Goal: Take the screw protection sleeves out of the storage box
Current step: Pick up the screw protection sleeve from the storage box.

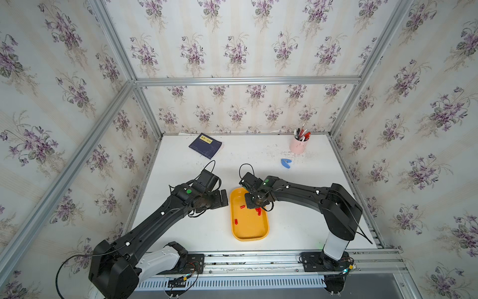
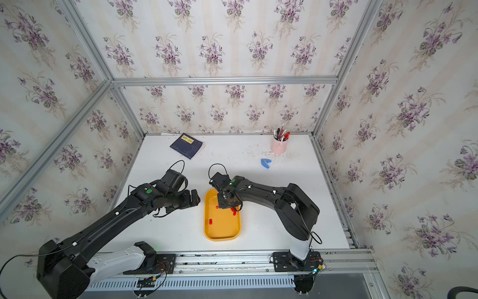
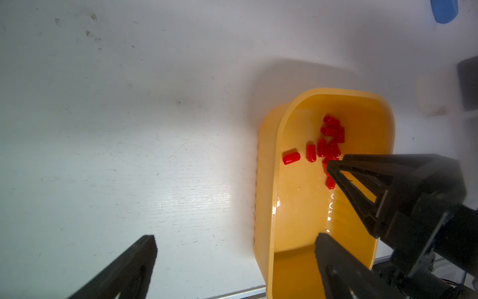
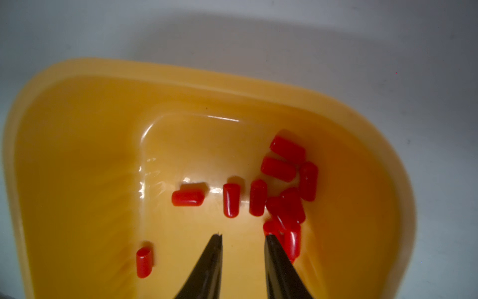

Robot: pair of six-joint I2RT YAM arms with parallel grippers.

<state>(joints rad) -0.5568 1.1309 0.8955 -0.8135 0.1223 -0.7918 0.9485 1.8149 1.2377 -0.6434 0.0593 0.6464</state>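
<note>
The storage box is a shallow yellow-orange tray near the table's front middle. Several screw protection sleeves lie bunched on its floor, with single ones apart. My right gripper reaches down into the box. Its jaws stand a narrow gap apart over bare floor, and one fingertip touches the edge of the bunch. My left gripper is wide open at the box's left rim, with both fingers outside the box, over the table.
A dark blue book lies at the back left. A pink cup of pens stands at the back right, with a blue clip in front of it. Aluminium rails edge the white table.
</note>
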